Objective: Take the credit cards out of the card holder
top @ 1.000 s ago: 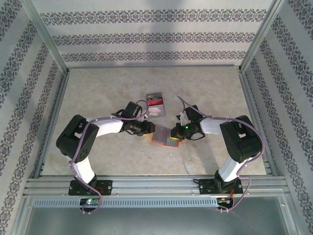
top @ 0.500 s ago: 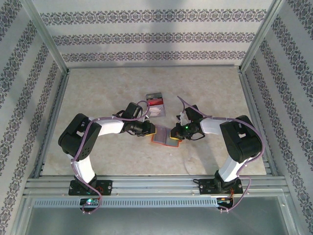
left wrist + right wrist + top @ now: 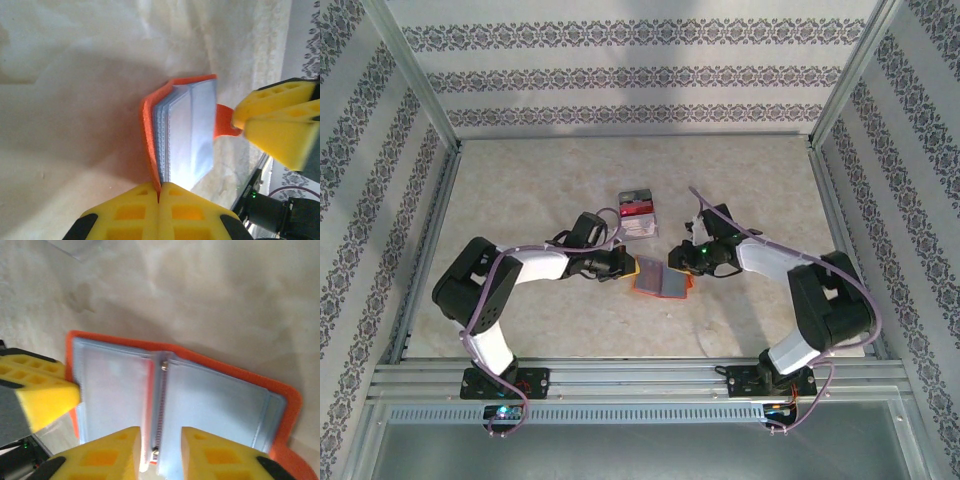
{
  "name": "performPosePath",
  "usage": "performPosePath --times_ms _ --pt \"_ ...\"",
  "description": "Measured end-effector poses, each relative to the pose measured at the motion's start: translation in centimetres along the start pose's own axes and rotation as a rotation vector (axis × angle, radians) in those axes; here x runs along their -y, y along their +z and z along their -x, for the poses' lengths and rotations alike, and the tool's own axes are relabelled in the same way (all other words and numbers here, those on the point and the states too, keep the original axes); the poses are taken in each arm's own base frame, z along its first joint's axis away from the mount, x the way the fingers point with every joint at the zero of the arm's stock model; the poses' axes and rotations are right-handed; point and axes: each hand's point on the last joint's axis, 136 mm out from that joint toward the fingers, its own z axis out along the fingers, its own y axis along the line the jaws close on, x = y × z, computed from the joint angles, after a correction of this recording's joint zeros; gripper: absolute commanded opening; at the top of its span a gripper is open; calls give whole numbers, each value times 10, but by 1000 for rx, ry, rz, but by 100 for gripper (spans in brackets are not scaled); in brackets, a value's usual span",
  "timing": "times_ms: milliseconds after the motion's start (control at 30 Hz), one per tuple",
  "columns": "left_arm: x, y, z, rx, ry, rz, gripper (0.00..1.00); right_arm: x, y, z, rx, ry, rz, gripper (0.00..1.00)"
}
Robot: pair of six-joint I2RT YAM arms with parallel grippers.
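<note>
top external: left arm bent toward card holder

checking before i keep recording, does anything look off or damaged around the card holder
Nothing spilled or damaged. The holder is held open, its clear sleeves fanned up, because the left gripper is shut on one orange cover edge. The right gripper is open over the spine.
</note>
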Motion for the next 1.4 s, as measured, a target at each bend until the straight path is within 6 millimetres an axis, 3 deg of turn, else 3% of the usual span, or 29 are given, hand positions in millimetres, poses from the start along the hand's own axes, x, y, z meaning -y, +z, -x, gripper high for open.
performPosePath --times_ms 133,300,567,867,1033,1400 --pt "6 -6 1 27 -14 -17 0 -30 -8 0 42 -83 -7 37" --pt "10 -10 4 54 -19 -23 0 -47 8 -19 11 -125 -24 38" --pt "5 -9 2 57 -31 -12 0 -33 34 -28 -31 -106 -80 41" --pt "5 -9 2 58 -31 -12 0 -38 42 -24 -17 -121 -57 50" --pt "4 -9 3 61 -32 -8 0 -37 52 -28 -34 -130 -58 50" --pt "2 -9 4 70 -33 2 0 -36 52 -26 -23 -129 -68 44"
